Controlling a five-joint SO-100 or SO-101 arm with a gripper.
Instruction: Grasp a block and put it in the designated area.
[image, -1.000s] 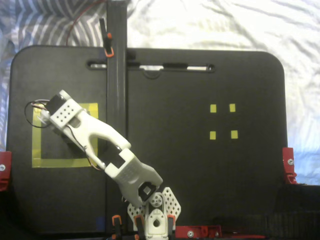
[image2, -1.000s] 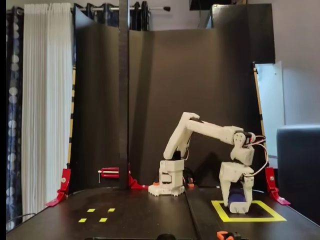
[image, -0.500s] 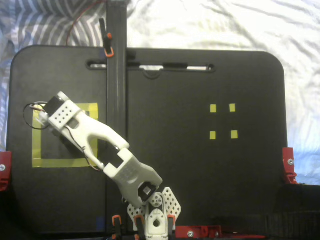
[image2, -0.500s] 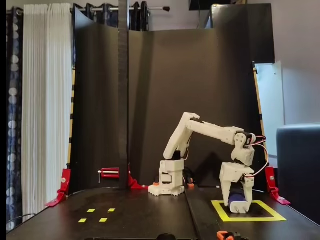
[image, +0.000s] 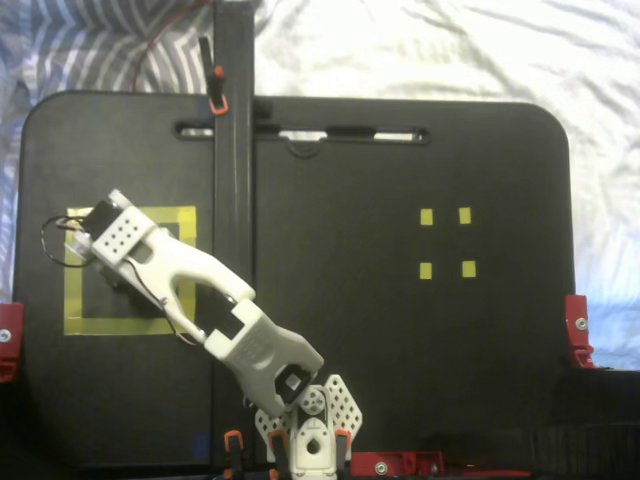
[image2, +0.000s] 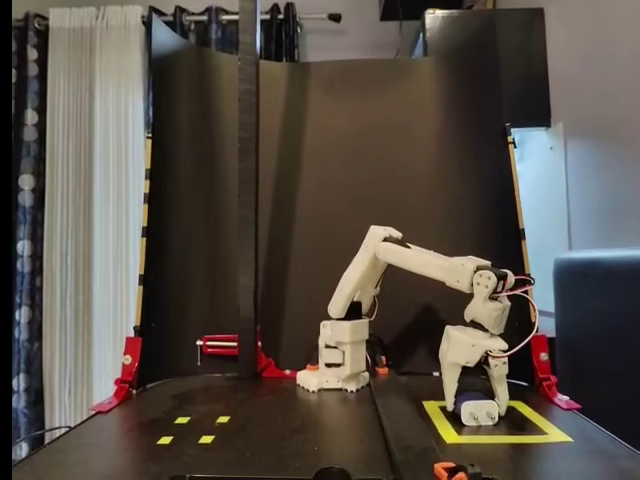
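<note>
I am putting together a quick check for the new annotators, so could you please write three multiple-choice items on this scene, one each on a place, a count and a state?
1. Where is the block?
A. Inside the yellow tape square
B. Among the small yellow squares
C. Beside the arm's base

2. How many small yellow squares are on the board in the fixed view from above?
A. Two
B. Four
C. Six

3. How does the gripper stand?
A. Shut high above the board
B. Open, fingers either side of the block
C. Out of view

Answers: 1 A, the block sits on the board within the tape outline. 2 B, four show. 3 B, the fingers straddle the block with gaps.
</note>
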